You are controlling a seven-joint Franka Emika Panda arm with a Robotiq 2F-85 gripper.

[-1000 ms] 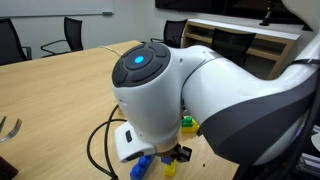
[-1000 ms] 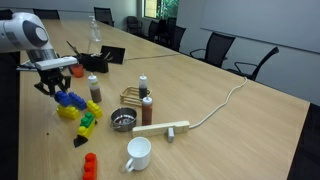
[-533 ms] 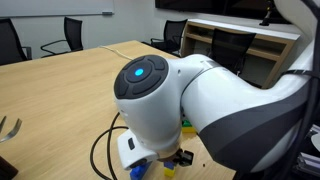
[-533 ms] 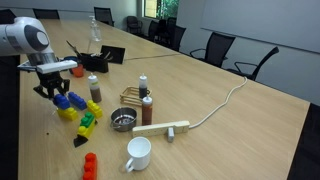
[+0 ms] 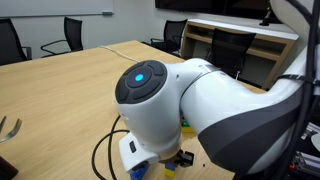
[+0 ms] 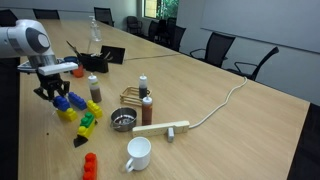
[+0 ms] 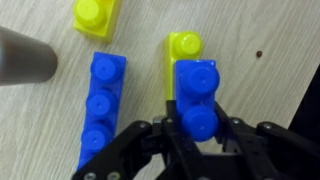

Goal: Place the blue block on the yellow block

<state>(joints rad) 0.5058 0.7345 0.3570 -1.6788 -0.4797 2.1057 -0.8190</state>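
In the wrist view my gripper (image 7: 197, 128) is shut on the small dark-blue block (image 7: 197, 95), one finger on each side of it. The block sits directly over the long narrow yellow block (image 7: 183, 46), covering most of it. Only the yellow block's far stud and a thin left edge show. I cannot tell whether the two are pressed together. In an exterior view the gripper (image 6: 55, 97) is low over the cluster of bricks on the table. In the exterior view from behind the robot (image 5: 150, 90), the arm hides most of the gripper.
A long lighter-blue brick (image 7: 100, 110) lies just left of the yellow block. A chunky yellow brick (image 7: 95, 17) and a grey cylinder (image 7: 25, 58) lie beyond. Green (image 6: 88, 122) and red (image 6: 90, 165) bricks, sauce bottles (image 6: 93, 88), a small metal pot (image 6: 122, 121), a mug (image 6: 138, 153) and a power strip (image 6: 163, 128) stand nearby.
The gripper has come down a little with the blue block over the brick cluster. In the last half second it has hardly moved.
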